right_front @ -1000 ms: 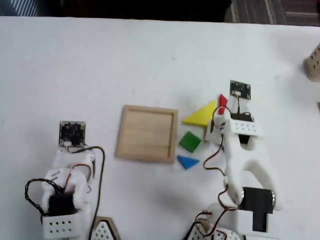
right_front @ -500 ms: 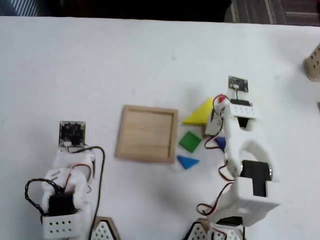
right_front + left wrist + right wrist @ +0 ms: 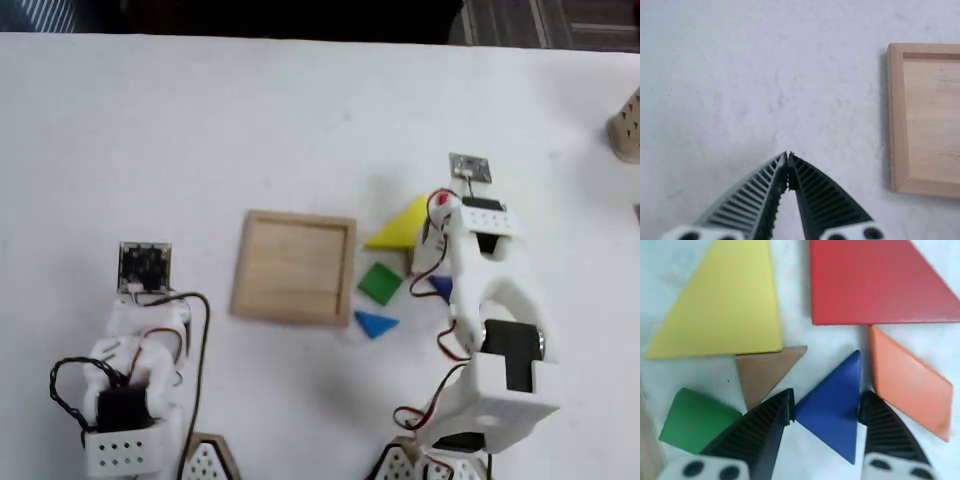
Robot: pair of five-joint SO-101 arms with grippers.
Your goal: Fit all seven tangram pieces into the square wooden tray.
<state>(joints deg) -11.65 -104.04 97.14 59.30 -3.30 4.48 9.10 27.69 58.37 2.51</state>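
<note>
The square wooden tray (image 3: 295,267) lies with nothing in it at the table's middle; its rim (image 3: 897,120) shows beside my left gripper (image 3: 788,156), which is shut over bare table. Right of the tray lie a yellow triangle (image 3: 400,228), a green square (image 3: 380,283) and a light-blue triangle (image 3: 376,323). My right gripper (image 3: 826,400) is open and low, one finger on each side of a dark-blue triangle (image 3: 837,405). Around it lie the yellow triangle (image 3: 725,305), a red triangle (image 3: 875,280), an orange parallelogram (image 3: 910,382), a brown triangle (image 3: 767,372) and the green square (image 3: 695,425).
The right arm (image 3: 480,300) covers part of the piece cluster from above. The left arm (image 3: 135,370) rests at the front left, just left of the tray. A pale perforated object (image 3: 626,125) stands at the far right edge.
The right arm has swung forward and down over the pieces, now hiding most of the red triangle. The left arm has stayed still.
</note>
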